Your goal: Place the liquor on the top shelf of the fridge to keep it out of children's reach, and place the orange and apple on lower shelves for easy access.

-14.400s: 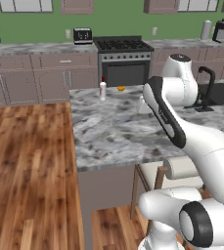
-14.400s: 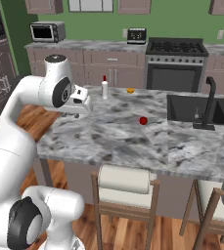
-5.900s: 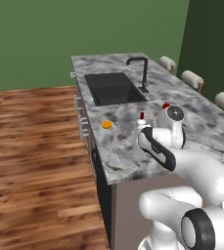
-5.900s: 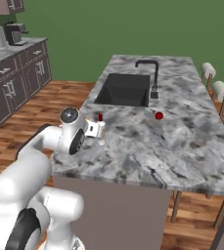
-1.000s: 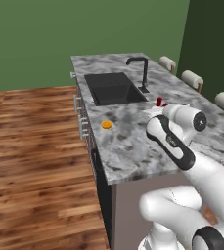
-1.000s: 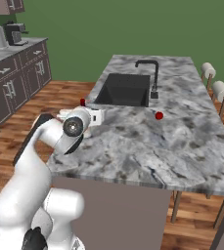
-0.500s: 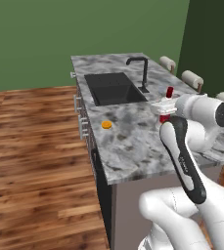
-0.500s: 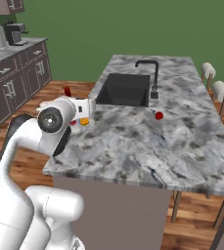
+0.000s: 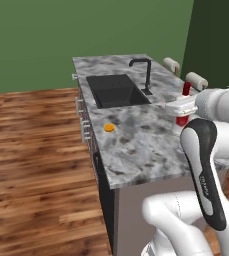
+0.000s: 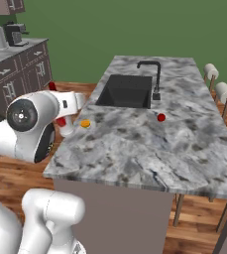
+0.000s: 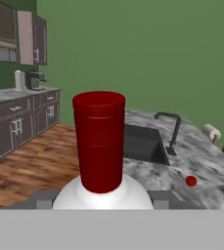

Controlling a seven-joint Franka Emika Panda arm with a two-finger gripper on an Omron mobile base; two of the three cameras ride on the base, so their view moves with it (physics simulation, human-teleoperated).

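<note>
The end effector (image 9: 182,106) is closed on the liquor (image 9: 184,105), gripping it around the body below the neck and holding it upright in the air, off the surface (image 9: 136,145). In the left base view the bottle shows at the right side of the island, its red cap standing above the white hand and its red label band below it. In the right base view the liquor (image 10: 61,120) hangs beside the left edge of the island, past the near left corner of the sink (image 10: 126,92), with the end effector (image 10: 65,110) clamped across it. The hand view looks forward across the top of the bottle: the red cap of the liquor (image 11: 99,141) rises from the clear-white shoulders in the middle of the frame.

The orange (image 9: 109,128) lies on the surface just near of the sink (image 9: 117,91), close to the island's left edge; in the right base view the orange (image 10: 85,123) sits just right of the held bottle. The apple (image 10: 161,117) rests on the surface to the right of the sink, near of the black faucet (image 10: 154,74), well apart from the orange. In the hand view the apple (image 11: 191,181) lies at the lower right, near of the faucet (image 11: 170,129).

Beyond the island are a green wall, a wooden floor, and dark cabinets (image 10: 17,69) with a coffee machine (image 10: 14,33) on top at far left. Stools (image 10: 219,87) line the island's right side.
</note>
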